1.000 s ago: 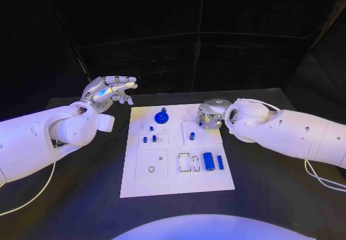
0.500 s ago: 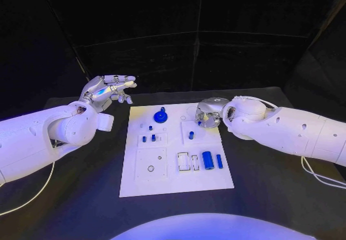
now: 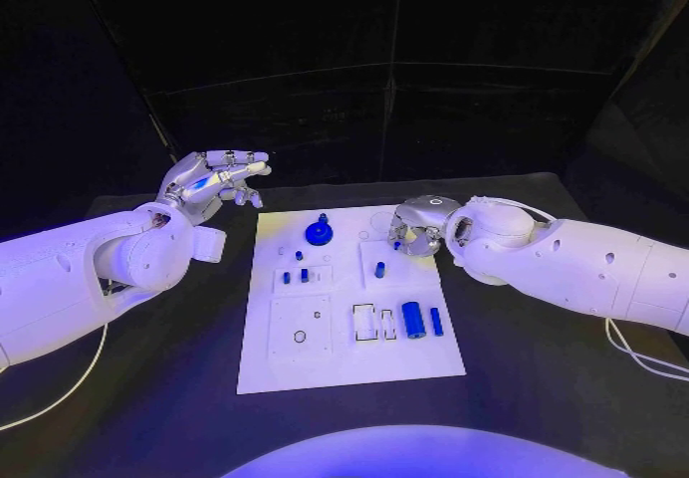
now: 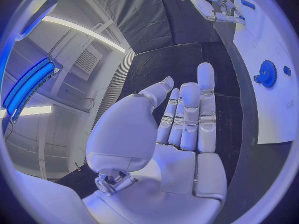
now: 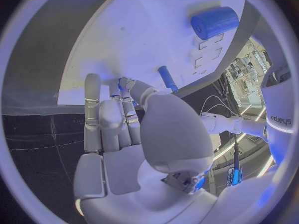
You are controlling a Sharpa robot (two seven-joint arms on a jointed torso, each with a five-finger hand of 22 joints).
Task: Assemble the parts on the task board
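The task board (image 3: 351, 344) lies flat in the middle of the black counter (image 3: 546, 398). All places below are given from this board.

Near the far edge of the board sits a blue gear (image 3: 319, 235), lying flat on the white surface. Closer to the middle of the board stand two small blue pegs (image 3: 295, 276), side by side. To the right of them, a short blue pin (image 3: 380, 269) is on the board. Toward the near part of the board lies a thick blue cylinder (image 3: 413, 320), and just beside it, nearer the board's right edge, a thin blue rod (image 3: 436, 321). Both lie along the board's length.

The left hand (image 3: 213, 182) hovers beyond the far left corner of the board, above the counter and apart from the board. Its fingers are stretched and a little spread, and it grasps nothing.

The right hand (image 3: 416, 225) is over the far right corner of the board, with its fingertips (image 5: 122, 84) a little above the white surface near the short blue pin. I cannot tell if the fingers pinch something there or only hover above the board.
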